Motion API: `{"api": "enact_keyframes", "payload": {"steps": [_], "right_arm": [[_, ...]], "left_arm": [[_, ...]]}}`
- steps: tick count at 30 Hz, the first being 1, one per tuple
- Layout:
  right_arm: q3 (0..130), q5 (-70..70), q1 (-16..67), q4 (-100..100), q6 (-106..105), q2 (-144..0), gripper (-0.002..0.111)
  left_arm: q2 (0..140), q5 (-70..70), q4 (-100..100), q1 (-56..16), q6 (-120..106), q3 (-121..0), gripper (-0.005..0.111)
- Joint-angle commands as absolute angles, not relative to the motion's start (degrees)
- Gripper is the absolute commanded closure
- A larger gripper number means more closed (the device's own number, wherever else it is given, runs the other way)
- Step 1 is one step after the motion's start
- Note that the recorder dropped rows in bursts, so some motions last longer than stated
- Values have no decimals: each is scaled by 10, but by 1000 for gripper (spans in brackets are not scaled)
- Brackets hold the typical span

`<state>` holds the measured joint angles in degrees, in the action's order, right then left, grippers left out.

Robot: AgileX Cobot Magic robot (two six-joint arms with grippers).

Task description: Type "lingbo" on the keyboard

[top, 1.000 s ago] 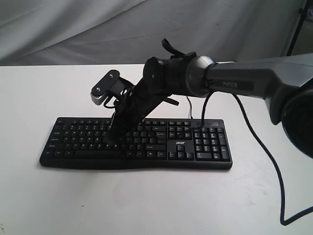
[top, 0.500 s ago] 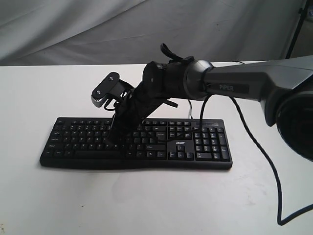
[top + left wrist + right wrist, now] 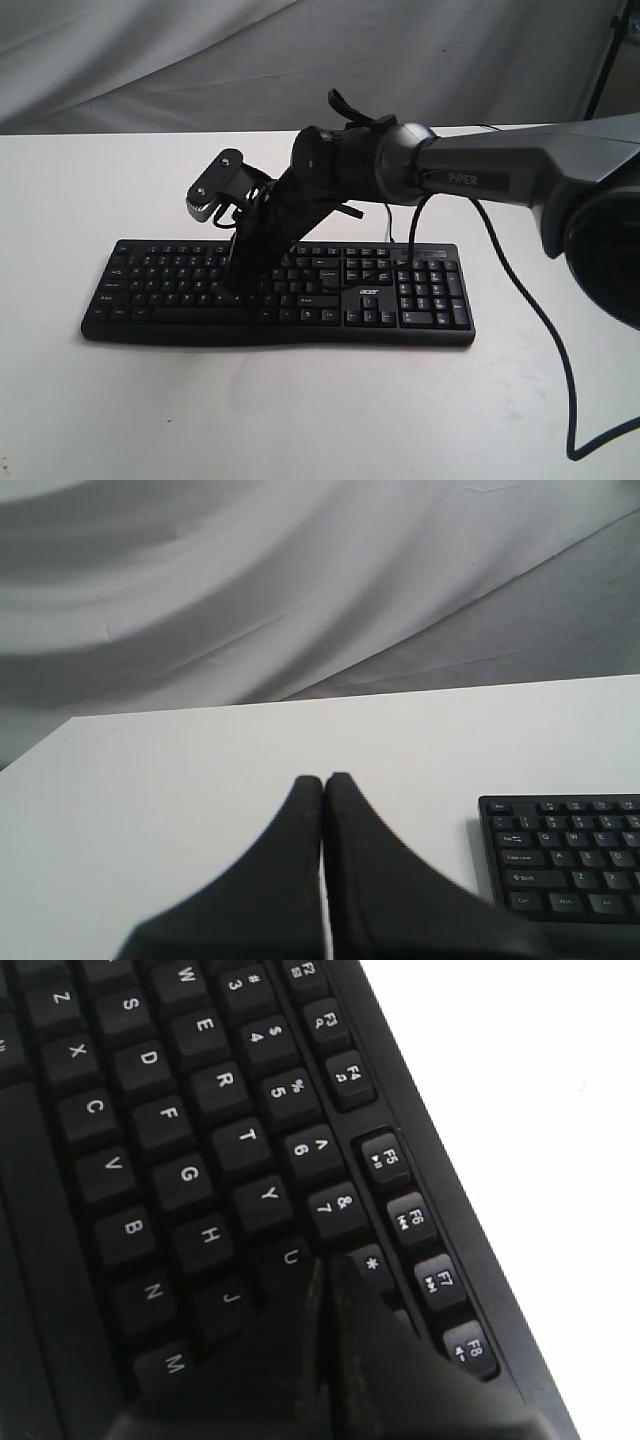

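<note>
**Operator:** Where does the work stand?

**Inspector:** The keyboard (image 3: 410, 295) lies flat at the middle of the white table (image 3: 300, 420), with its number pad at the right. Your right arm reaches across from the right and leans down over the letter keys, left of centre.

**Operator:** And the pincers?

**Inspector:** The right pincer (image 3: 325, 1265) has its fingers together with nothing held, so it serves as a single stylus. Its tip sits between the U key (image 3: 290, 1257) and the 8 key (image 3: 372, 1263), with the J key (image 3: 232, 1298) just beside its flank. The I key is hidden beneath it, so I judge "i" to be the stroke in hand. I cannot tell whether the tip touches a keycap. The left pincer (image 3: 323, 780) is also together and empty. It is over bare table beyond the keyboard's left end, well apart from the work.

**Operator:** How should I finish the stroke?

**Inspector:** The tip looks close to the far edge of its row, toward the numbers. Bring it slightly toward the near edge so that it centres on one cap only. Press straight down, briefly, and lift clear before you travel. A slanted or dragged press risks catching U or 8, or repeating the letter. Keep the fingers closed, because a split tip could strike two keys.
</note>
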<state>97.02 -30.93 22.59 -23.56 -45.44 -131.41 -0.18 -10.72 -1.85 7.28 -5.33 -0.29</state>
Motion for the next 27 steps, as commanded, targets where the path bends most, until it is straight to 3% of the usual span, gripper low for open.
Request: {"api": "enact_keyframes", "payload": {"steps": [1,27], "right_arm": [[974,-309,227,-231,-463,-1315,108],[971,-322,227,-230,-477,-1317,108]], "left_arm": [[0,-104,-18,71,-52,0,106],[0,-104,-18,71,-52,0,106]]}}
